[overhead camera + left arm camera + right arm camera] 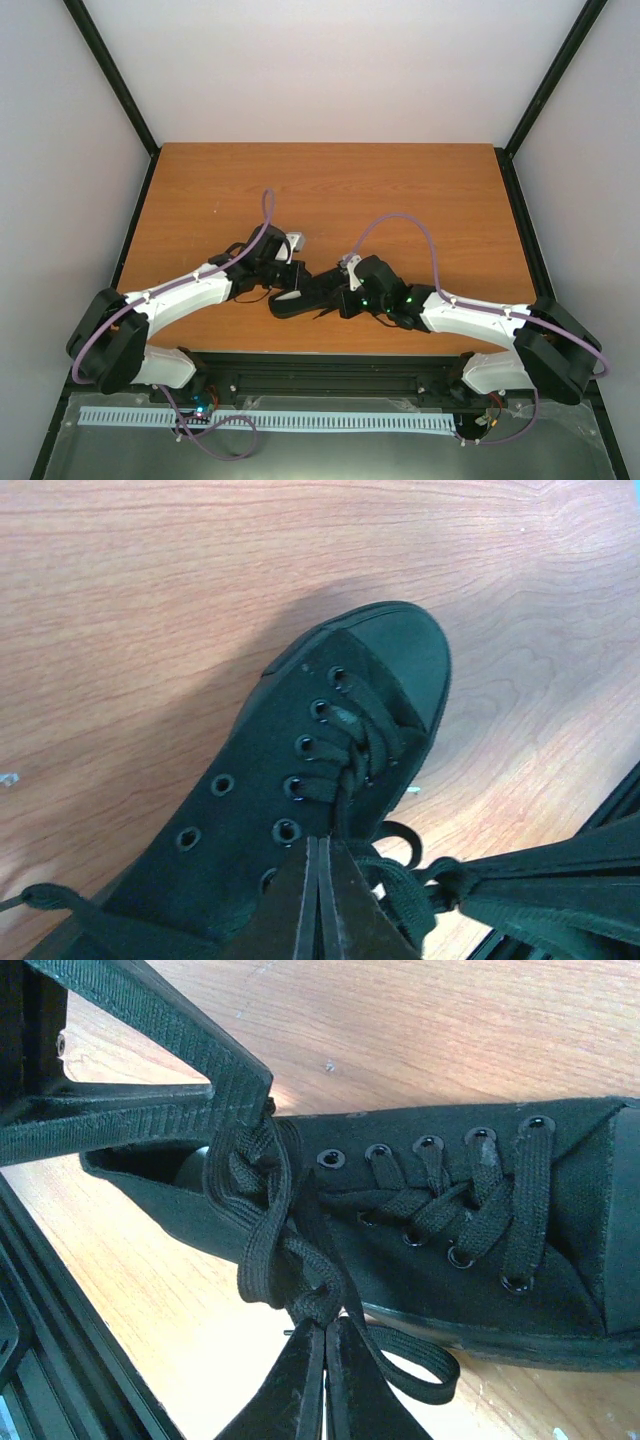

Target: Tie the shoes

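The black shoe (298, 300) lies near the table's front edge, between both grippers. In the left wrist view the shoe (250, 810) points its toe to the upper right. My left gripper (320, 842) is shut at the top of the lacing, pinching a lace. In the right wrist view the shoe (470, 1230) lies on its sole. My right gripper (326, 1322) is shut on a twisted bunch of lace (300, 1280). The lace runs taut up to the left gripper's tip (258, 1100). A loose lace loop (420, 1360) hangs beside the sole.
The black frame rail (60, 1340) runs along the table's front edge, close in front of the shoe. The wooden table (400, 190) stretches away to white walls at the back and sides. Purple cables (268, 215) arc over both arms.
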Robot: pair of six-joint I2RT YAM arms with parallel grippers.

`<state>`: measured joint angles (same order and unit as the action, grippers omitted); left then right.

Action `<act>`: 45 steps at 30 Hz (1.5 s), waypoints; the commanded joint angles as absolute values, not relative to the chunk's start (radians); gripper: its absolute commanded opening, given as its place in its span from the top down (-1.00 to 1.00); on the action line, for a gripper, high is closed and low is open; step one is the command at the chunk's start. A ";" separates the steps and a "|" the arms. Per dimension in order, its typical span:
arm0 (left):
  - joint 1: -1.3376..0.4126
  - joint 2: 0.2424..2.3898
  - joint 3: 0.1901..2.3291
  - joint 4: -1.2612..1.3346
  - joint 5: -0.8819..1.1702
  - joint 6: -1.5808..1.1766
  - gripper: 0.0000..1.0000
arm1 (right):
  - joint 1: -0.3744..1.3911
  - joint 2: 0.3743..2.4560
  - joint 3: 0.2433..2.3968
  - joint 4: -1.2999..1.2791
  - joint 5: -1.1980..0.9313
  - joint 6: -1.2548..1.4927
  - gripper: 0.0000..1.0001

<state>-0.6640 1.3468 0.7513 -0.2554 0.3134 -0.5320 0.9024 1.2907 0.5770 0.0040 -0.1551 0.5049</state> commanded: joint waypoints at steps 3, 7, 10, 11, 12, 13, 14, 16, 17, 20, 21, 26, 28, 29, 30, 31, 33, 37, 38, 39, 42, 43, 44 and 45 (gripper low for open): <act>-0.634 1.318 0.726 -0.243 0.326 -0.558 0.98 | 0.890 1.283 0.582 -0.003 -0.144 0.499 0.95; -0.632 1.322 0.725 -0.227 0.362 -0.542 0.98 | 0.887 1.310 0.583 0.011 -0.162 0.495 0.94; -0.632 1.326 0.727 -0.215 0.368 -0.526 0.98 | 0.887 1.333 0.584 0.022 -0.184 0.498 0.94; -0.632 1.330 0.728 -0.209 0.374 -0.520 0.98 | 0.887 1.338 0.582 0.028 -0.186 0.500 0.94; -0.632 1.338 0.733 -0.203 0.383 -0.515 0.98 | 0.887 1.341 0.579 0.032 -0.188 0.501 0.94; -0.632 1.348 0.740 -0.200 0.390 -0.509 0.99 | 0.887 1.343 0.577 0.035 -0.189 0.503 0.94; -0.632 1.361 0.749 -0.197 0.395 -0.509 0.98 | 0.887 1.345 0.576 0.034 -0.189 0.503 0.94; -0.632 1.385 0.761 -0.196 0.396 -0.508 0.98 | 0.887 1.349 0.574 0.034 -0.191 0.503 0.94; -0.632 1.395 0.767 -0.195 0.393 -0.506 0.99 | 0.887 1.348 0.573 0.035 -0.192 0.504 0.94; -0.632 1.428 0.781 -0.201 0.389 -0.500 0.98 | 0.887 1.345 0.568 0.035 -0.189 0.506 0.94; -0.632 1.442 0.788 -0.204 0.392 -0.499 0.98 | 0.887 1.345 0.568 0.035 -0.189 0.507 0.94; -0.632 1.476 0.802 -0.192 0.413 -0.492 0.98 | 0.887 1.347 0.566 0.040 -0.188 0.508 0.94; -0.631 1.462 0.809 -0.206 0.383 -0.480 0.97 | 0.887 1.345 0.565 0.039 -0.186 0.508 0.94; -0.630 1.447 0.814 -0.218 0.364 -0.474 0.94 | 0.887 1.342 0.565 0.038 -0.186 0.509 0.94; -0.630 1.429 0.818 -0.233 0.343 -0.465 0.85 | 0.887 1.339 0.563 0.038 -0.186 0.509 0.94; -0.630 1.408 0.821 -0.247 0.320 -0.456 0.73 | 0.887 1.337 0.564 0.036 -0.184 0.509 0.94; -0.629 1.360 0.828 -0.274 0.283 -0.433 0.47 | 0.887 1.331 0.561 0.035 -0.183 0.508 0.94; -0.630 1.308 0.831 -0.312 0.287 -0.393 0.29 | 0.887 1.328 0.559 0.037 -0.183 0.509 0.94; -0.630 1.305 0.829 -0.313 0.309 -0.388 0.30 | 0.887 1.328 0.559 0.039 -0.183 0.510 0.94; -0.630 1.304 0.827 -0.311 0.333 -0.387 0.33 | 0.887 1.329 0.559 0.040 -0.184 0.511 0.94; -0.637 1.313 0.820 -0.306 0.389 -0.384 0.49 | 0.887 1.334 0.557 0.044 -0.184 0.510 0.94; -0.642 1.318 0.822 -0.307 0.398 -0.380 0.51 | 0.887 1.333 0.558 0.046 -0.187 0.511 0.94; -0.647 1.323 0.824 -0.306 0.404 -0.376 0.53 | 0.887 1.336 0.557 0.047 -0.188 0.511 0.95; -0.653 1.329 0.829 -0.307 0.412 -0.372 0.55 | 0.887 1.337 0.557 0.047 -0.188 0.513 0.94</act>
